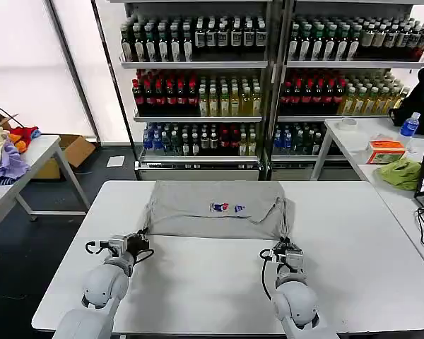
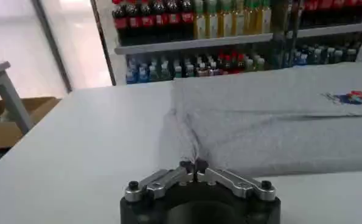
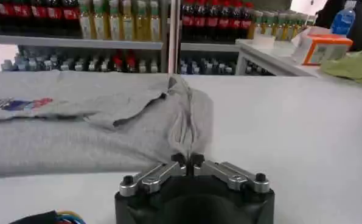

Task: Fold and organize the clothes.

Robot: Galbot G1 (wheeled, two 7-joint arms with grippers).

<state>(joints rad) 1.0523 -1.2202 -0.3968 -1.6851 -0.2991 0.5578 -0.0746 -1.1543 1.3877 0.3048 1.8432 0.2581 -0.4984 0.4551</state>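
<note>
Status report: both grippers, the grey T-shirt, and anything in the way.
Left gripper shut on T-shirt near-left corner. Right gripper shut on near-right corner. Shirt partly folded, flat on white table, graphic up. Nothing in the way.

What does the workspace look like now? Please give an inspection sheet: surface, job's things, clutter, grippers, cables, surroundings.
Surface: white table, bare around the shirt.
Job's things: grey T-shirt lies partly folded, printed graphic facing up.
Clutter: nothing seen on the work table.
Grippers: left gripper shut on the shirt's near left corner; right gripper shut on its near right corner.
Cables: black cable loops beside the right wrist.
Surroundings: bottle shelves behind; side table with lime-green cloth and orange box on the right; garment heap on the left table.
</note>
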